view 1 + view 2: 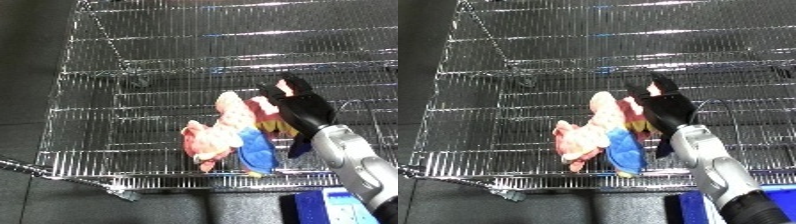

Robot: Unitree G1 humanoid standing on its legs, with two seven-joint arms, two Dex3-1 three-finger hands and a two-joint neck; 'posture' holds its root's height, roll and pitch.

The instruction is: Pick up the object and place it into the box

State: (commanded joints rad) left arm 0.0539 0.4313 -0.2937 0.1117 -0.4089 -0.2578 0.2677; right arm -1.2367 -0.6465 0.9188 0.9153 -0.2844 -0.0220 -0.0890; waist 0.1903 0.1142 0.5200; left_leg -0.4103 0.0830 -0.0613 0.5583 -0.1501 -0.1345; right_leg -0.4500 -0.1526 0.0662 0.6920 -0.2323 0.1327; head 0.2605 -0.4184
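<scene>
The object is a soft toy (pixel 233 132) in pink, red, blue and yellow. It lies inside the wire bin (pixel 133 70), close to the bin's near wall. My right hand (pixel 300 107) reaches over that wall from the lower right and rests against the toy's right side. Its fingers (pixel 662 87) stretch out away from me, and a small pink patch shows between them. The thumb hangs down beside the toy's blue part (pixel 258 152). No fingers curl around the toy. My left hand is out of sight.
The bin's near rim (pixel 169 179) runs across the lower part of the view, and its far wire wall rises at the top. A blue and white thing (pixel 342 206) sits at the bottom right under my forearm. Dark floor surrounds the bin.
</scene>
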